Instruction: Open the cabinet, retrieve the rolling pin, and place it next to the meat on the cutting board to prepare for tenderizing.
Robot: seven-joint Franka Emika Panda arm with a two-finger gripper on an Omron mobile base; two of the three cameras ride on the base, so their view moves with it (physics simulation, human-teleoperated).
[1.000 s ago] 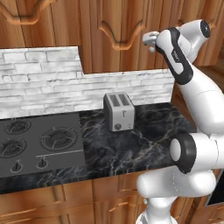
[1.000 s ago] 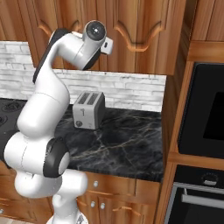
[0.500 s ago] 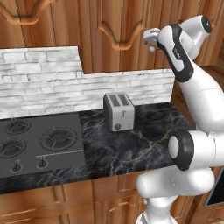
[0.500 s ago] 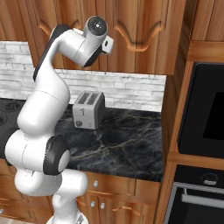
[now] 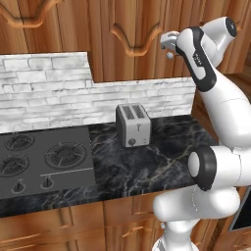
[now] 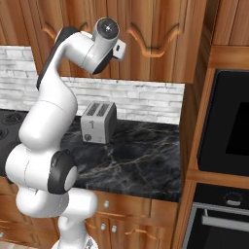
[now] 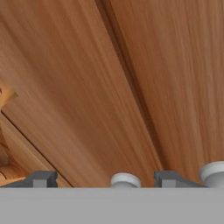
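Note:
The cabinet (image 5: 128, 34) of reddish-brown wood hangs above the counter, and its two arched doors (image 6: 156, 30) are shut. My gripper (image 5: 169, 43) is raised against the door seam, close to the wood. In the hand view the door (image 7: 87, 87) is very near. My gripper (image 7: 105, 179) is open, with one small round silver knob (image 7: 125, 179) between the fingertips (image 7: 41, 178) and touching neither. A second knob (image 7: 214, 173) sits just outside the right fingertip. The rolling pin, the meat and the cutting board are out of view.
A silver toaster (image 5: 133, 125) stands on the black marble counter (image 5: 147, 162) by the white brick backsplash (image 5: 44, 98). A gas cooktop (image 5: 39, 159) lies at the left. A built-in oven (image 6: 226, 126) in a wooden column bounds the counter on the right.
The fingers have spread a little wider. The hand has stayed at the cabinet doors, shifting only slightly.

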